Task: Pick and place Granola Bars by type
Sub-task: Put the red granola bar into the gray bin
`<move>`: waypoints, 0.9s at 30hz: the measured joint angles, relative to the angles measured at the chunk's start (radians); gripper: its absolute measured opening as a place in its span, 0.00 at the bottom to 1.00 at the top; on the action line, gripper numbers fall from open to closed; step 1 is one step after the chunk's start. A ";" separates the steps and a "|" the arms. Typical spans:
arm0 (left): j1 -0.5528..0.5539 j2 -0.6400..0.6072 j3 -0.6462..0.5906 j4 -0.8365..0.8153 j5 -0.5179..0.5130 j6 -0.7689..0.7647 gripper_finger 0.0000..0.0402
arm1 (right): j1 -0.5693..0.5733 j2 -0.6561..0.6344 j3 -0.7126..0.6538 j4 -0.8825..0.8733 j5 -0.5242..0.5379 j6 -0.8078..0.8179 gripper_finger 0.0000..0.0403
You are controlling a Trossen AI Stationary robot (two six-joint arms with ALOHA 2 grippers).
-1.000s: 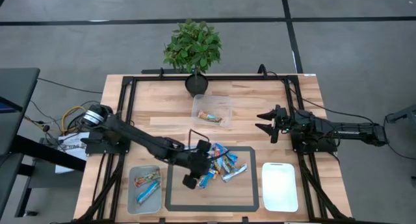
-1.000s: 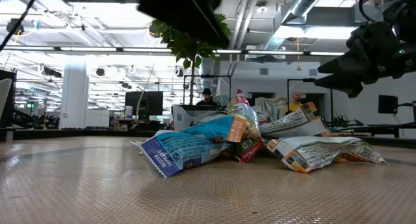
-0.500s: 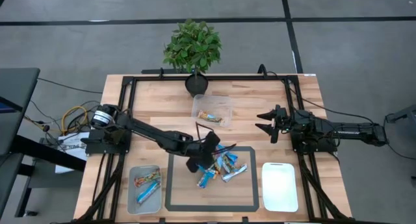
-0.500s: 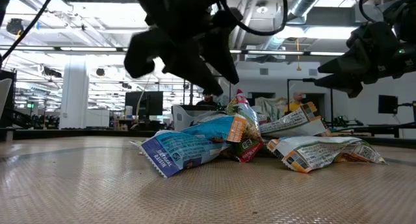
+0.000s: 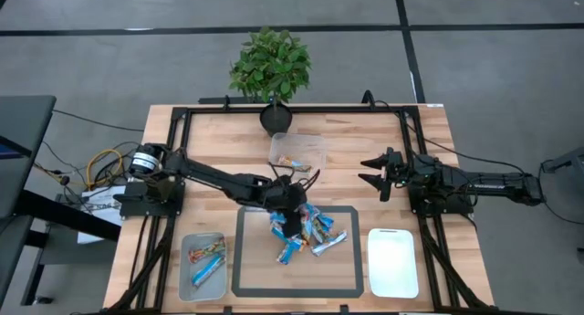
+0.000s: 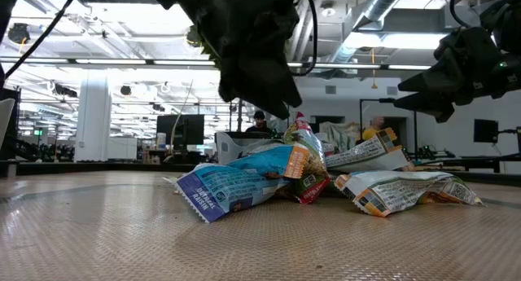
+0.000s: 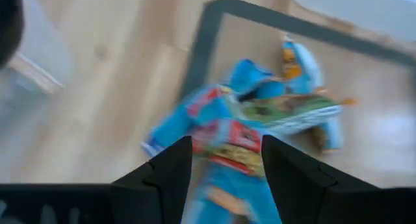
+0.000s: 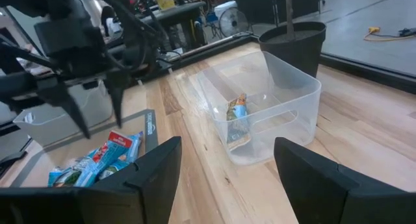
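Overhead and table-level views of a wooden table [image 5: 210,132] with a dark-bordered rectangular mat [image 5: 251,283] at its front centre. The pile of small wrapped granola bars [image 5: 310,235], mostly shiny bright blue with some orange and brownish wrappers, lies on the mat's far half. The left gripper [image 5: 289,215] now hangs directly over the far-left part of this pile; half a second ago it sat slightly further left and nearer the mat's border, and a second ago it was lower on the mat, beside the pile's left edge. In the left wrist view its two dark fingers [image 7: 170,175] stand apart with a gap between them, and the blue and red wrappers [image 7: 224,136] show through that gap; nothing is gripped.

The pile itself has not shifted across the three moments. A clear plastic bin [image 5: 298,154] at the table's far centre holds one bar [image 8: 238,115], and a grey bin [image 5: 203,263] at the front left holds several bars. A white rectangular bin [image 5: 393,261] lies at the front right. The right gripper [image 5: 372,169] waits above the table's right side, its fingers spread, unchanged in position. A potted green plant [image 5: 271,68] stands at the far edge.
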 joint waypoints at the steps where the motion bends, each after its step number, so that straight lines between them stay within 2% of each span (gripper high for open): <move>1: -0.001 0.000 0.000 0.000 0.021 -0.044 0.44 | 0.000 0.000 0.000 0.000 0.000 0.000 0.59; 5: -0.016 0.000 0.000 -0.005 0.031 -0.169 0.44 | 0.000 0.000 0.000 0.000 -0.001 0.000 0.59; 13: -0.029 0.014 0.001 -0.013 -0.050 -0.293 0.44 | 0.000 0.000 0.000 0.000 -0.003 0.000 0.59; 27: -0.027 0.080 0.002 0.093 -0.022 -0.333 0.44 | 0.000 0.002 0.000 0.006 -0.003 0.000 0.59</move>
